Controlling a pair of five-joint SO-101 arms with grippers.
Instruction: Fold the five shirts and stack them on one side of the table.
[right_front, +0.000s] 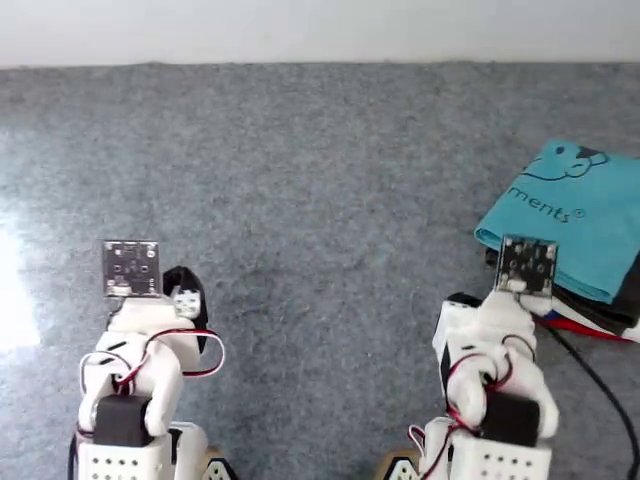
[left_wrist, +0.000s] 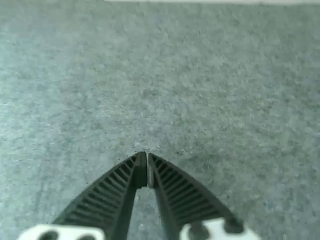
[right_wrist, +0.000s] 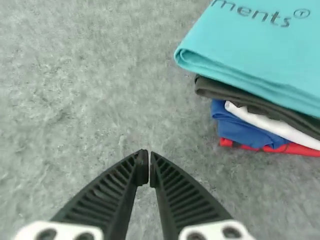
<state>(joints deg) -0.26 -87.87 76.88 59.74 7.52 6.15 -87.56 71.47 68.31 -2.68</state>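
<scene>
Shirts (right_front: 585, 230) sit stacked at the table's (right_front: 330, 180) right edge, teal one (right_wrist: 260, 45) on top. The right wrist view shows lower layers (right_wrist: 240, 130) in black, white, blue and red. Grey surface stretches wide ahead. Left gripper (left_wrist: 146, 170) and right gripper (right_wrist: 149, 167) are both pressed together, holding nothing.

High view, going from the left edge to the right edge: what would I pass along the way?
left arm → open stretch of grey table → right arm → stack of folded shirts at the right edge, with the teal shirt on top
</scene>
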